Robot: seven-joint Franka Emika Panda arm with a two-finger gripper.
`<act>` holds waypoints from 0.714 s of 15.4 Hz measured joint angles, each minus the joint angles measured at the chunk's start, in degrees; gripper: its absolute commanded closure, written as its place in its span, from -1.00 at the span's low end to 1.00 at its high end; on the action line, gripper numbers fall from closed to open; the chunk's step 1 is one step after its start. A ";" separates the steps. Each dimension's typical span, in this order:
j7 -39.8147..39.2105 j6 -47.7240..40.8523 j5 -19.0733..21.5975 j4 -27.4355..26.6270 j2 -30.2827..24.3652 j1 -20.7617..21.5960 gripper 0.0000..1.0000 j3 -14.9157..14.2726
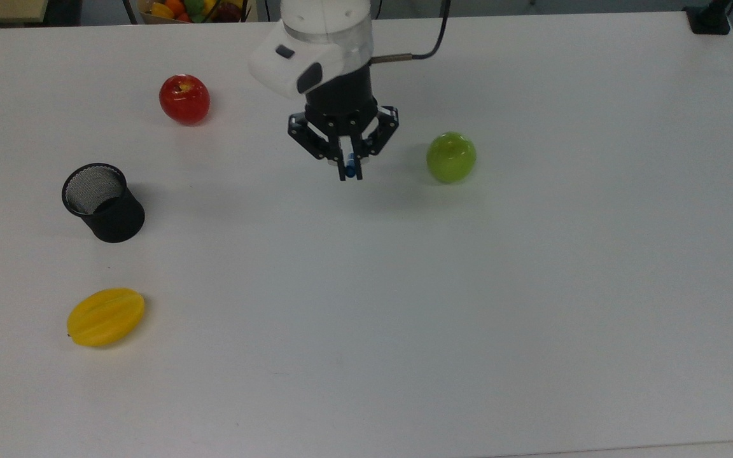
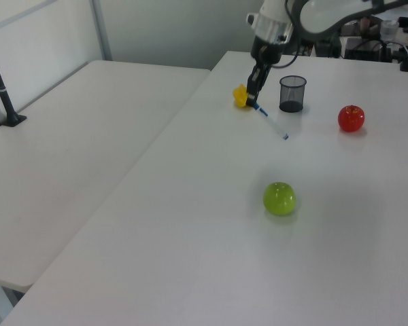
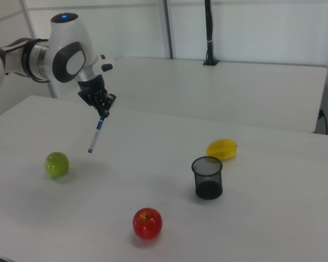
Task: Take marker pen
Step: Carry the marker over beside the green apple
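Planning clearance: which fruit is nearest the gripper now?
The green apple, just to the top view's right of the gripper; the red apple and yellow fruit sit farther off.

red apple (image 1: 184, 98), green apple (image 1: 451, 157), mesh cup (image 1: 103, 202)

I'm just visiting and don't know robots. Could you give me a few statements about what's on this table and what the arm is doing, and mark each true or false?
1. The gripper holds the marker pen above the table. True.
2. The marker pen stands inside the black mesh cup. False: the cup holds no pen; the pen hangs from the gripper.
3. The red apple and the green apple touch. False: they lie far apart.
4. In the top view, the yellow fruit lies below the mesh cup. True.
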 measured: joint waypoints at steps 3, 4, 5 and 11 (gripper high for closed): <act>0.04 0.01 0.00 1.22 3.22 2.35 0.78 0.00; 0.04 0.01 0.00 1.45 4.10 3.01 0.78 0.00; 0.04 0.01 0.00 1.64 4.90 3.76 0.78 0.00; 1.77 3.86 -0.01 2.59 9.28 8.38 0.78 -0.01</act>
